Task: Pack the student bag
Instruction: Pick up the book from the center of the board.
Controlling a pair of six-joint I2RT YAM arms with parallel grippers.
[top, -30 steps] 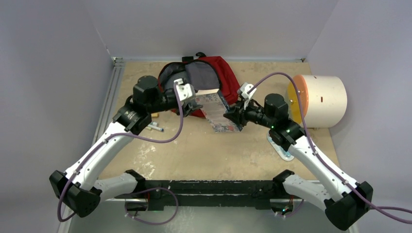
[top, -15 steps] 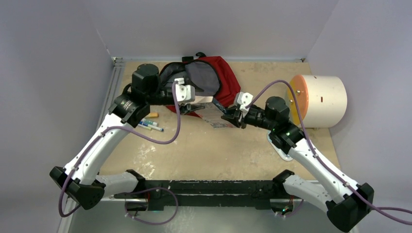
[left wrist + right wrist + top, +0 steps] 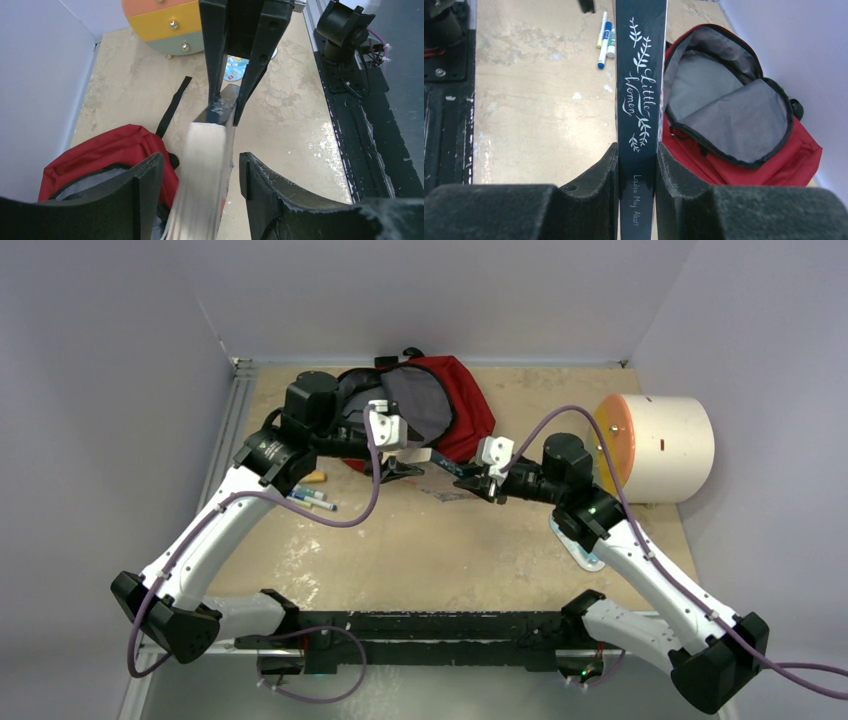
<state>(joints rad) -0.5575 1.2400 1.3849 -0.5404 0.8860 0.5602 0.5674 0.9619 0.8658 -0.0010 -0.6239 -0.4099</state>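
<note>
The book (image 3: 640, 100) runs out of the top of the right wrist view, so its far end is cut off. In the left wrist view its near end drops below the frame. From above it is only a thin dark sliver between the two grippers, hard to make out. Its covers barely show anywhere.

The backpack (image 3: 460, 390) lies at the back of the table (image 3: 420, 550), unzipped with the grey lining showing, and the left arm hides its left edge. The book is held on edge just beside the opening; whether it touches the fabric I cannot tell.

The spine reads "Little Women" in white script between leafy sprigs, with "Louisa May Alcott" small beneath. The right gripper (image 3: 636, 147) is clamped on that spine, one finger on each cover. The left gripper (image 3: 200, 159) straddles the page edge with its fingers apart and a narrow gap on each side, gripping nothing.

The markers (image 3: 605, 40) on the table have print too small to read. So does a blue-and-white flat thing (image 3: 235, 67), which is mostly hidden behind the right gripper's fingers.
</note>
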